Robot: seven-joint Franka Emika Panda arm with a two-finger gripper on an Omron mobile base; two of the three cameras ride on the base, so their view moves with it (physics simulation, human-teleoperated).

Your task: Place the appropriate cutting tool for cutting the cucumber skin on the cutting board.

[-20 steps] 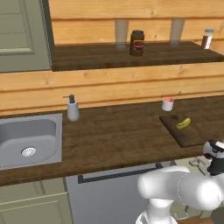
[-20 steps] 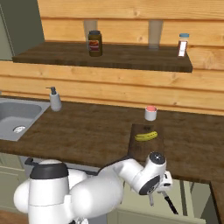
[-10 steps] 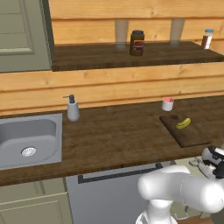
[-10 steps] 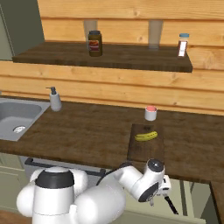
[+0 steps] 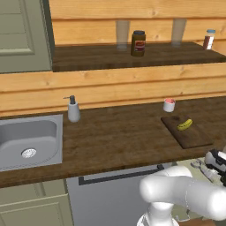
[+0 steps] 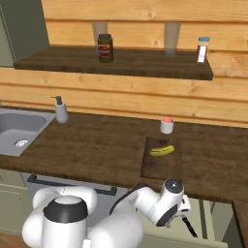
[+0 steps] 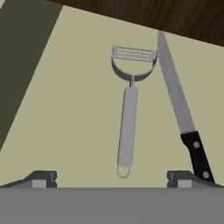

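Observation:
In the hand view a grey metal peeler (image 7: 127,127) lies on the pale floor of an open drawer (image 7: 78,100), handle toward me and blade head away. Right of it lies a knife (image 7: 177,96) with a black handle. My gripper (image 7: 113,180) hangs open above the peeler's handle end, its fingertips (image 7: 41,178) wide apart and holding nothing. On the counter the dark-brown cutting board (image 5: 190,134) (image 6: 162,162) carries the yellow-green cucumber (image 5: 184,125) (image 6: 161,150). My hand (image 6: 172,193) sits below the counter's front edge, just under the board.
A red-rimmed white cup (image 5: 169,105) stands behind the board. A soap dispenser (image 5: 73,109) and a sink (image 5: 26,141) are at the left. The shelf above holds a dark jar (image 5: 138,43) and a spice bottle (image 5: 208,39). The counter edge overhangs the drawer.
My hand has dropped a little lower in front of the counter, toward the open drawer. Board, cucumber and the rest of the counter have not moved.

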